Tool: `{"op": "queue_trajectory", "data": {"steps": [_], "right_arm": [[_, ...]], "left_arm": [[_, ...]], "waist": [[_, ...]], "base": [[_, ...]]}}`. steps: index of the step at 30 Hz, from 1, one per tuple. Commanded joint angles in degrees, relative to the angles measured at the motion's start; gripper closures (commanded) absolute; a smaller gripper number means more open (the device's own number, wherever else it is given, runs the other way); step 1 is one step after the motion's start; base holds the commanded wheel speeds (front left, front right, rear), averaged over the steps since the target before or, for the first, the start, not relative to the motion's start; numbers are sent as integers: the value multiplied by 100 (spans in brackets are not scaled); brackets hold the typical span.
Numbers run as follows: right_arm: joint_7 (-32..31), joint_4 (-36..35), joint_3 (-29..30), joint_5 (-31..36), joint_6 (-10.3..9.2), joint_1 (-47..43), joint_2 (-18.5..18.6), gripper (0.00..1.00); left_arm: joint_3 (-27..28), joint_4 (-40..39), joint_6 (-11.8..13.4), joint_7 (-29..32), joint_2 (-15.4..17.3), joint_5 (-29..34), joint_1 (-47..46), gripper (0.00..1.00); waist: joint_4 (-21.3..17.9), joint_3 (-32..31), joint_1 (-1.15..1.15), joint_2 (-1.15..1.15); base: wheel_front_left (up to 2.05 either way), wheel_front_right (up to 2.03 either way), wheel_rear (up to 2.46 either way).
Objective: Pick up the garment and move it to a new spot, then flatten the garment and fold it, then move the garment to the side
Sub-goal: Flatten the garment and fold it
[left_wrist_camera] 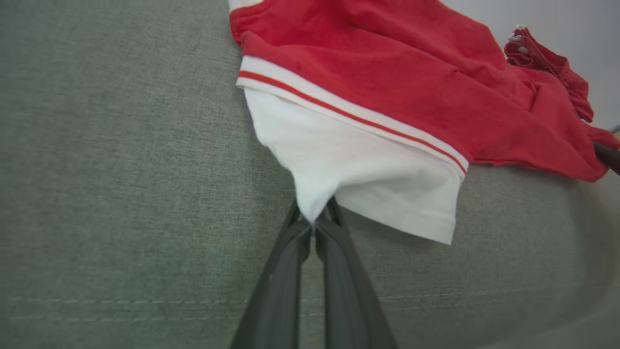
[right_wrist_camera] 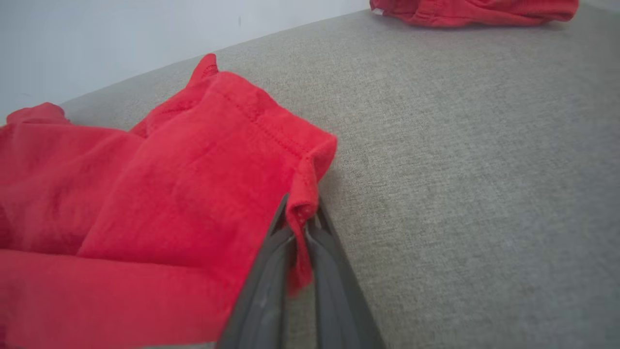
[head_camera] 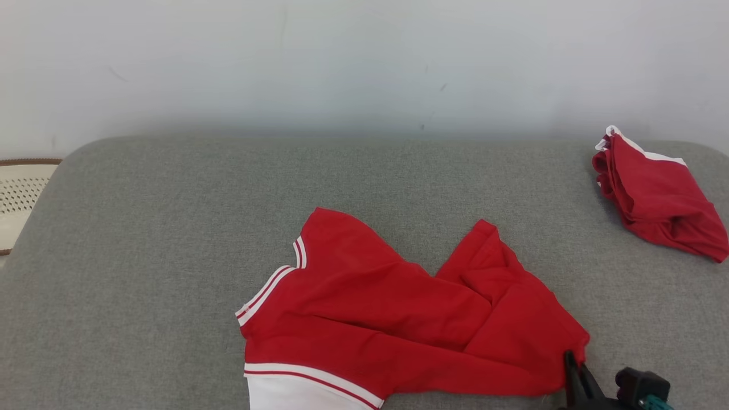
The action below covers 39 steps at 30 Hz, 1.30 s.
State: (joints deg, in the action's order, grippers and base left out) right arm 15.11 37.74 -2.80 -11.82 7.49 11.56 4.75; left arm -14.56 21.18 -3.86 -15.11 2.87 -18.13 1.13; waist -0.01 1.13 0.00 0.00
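A red garment point(head_camera: 398, 319) with white-striped trim and a white panel point(head_camera: 290, 393) lies crumpled near the front of the grey cushion point(head_camera: 171, 239). In the left wrist view my left gripper point(left_wrist_camera: 312, 220) is shut on a corner of the white panel point(left_wrist_camera: 358, 169), below the red body point(left_wrist_camera: 411, 82). In the right wrist view my right gripper point(right_wrist_camera: 302, 218) is shut on the hemmed red corner point(right_wrist_camera: 271, 145). The head view shows the right gripper point(head_camera: 572, 364) at the garment's lower right edge.
A second red garment point(head_camera: 655, 196) lies bunched at the cushion's far right, also visible as a bunched red garment point(right_wrist_camera: 474, 12) and as a red bundle point(left_wrist_camera: 547, 63) in the wrist views. A pale perforated basket point(head_camera: 20, 196) stands off the left edge. A white wall point(head_camera: 364, 57) runs behind.
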Motion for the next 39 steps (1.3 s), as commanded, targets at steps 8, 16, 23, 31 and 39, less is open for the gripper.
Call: {"op": "queue_trajectory", "data": {"steps": [8,16,23,31,39], "right_arm": [[-136,-1100,-154,-320,1,-947,195,100],[-675,-2240,-333,-638,1,-1091,165,100],[-1073,-2642,-747,-926,1,196,262,100],[-1432,-1723,-1124,-1446,1,3116,422,100],[-1394,-304,-1172,-1898,1,5750,518,100]], "left_arm": [[193,-780,-48,1,102,237,673,100],[98,-1276,-132,33,233,306,419,100],[23,-1542,-290,474,863,483,-1212,100],[-341,-1350,-349,1243,1879,-150,-4218,100],[-751,-517,-351,1604,2541,-1099,-6814,100]], "waist": [[45,-148,0,0],[-1,-70,0,0],[-35,433,0,0],[-46,1464,0,0],[-46,2363,0,0]], "base": [[0,0,0],[0,0,0],[0,0,0],[0,0,0],[0,0,0]]}}
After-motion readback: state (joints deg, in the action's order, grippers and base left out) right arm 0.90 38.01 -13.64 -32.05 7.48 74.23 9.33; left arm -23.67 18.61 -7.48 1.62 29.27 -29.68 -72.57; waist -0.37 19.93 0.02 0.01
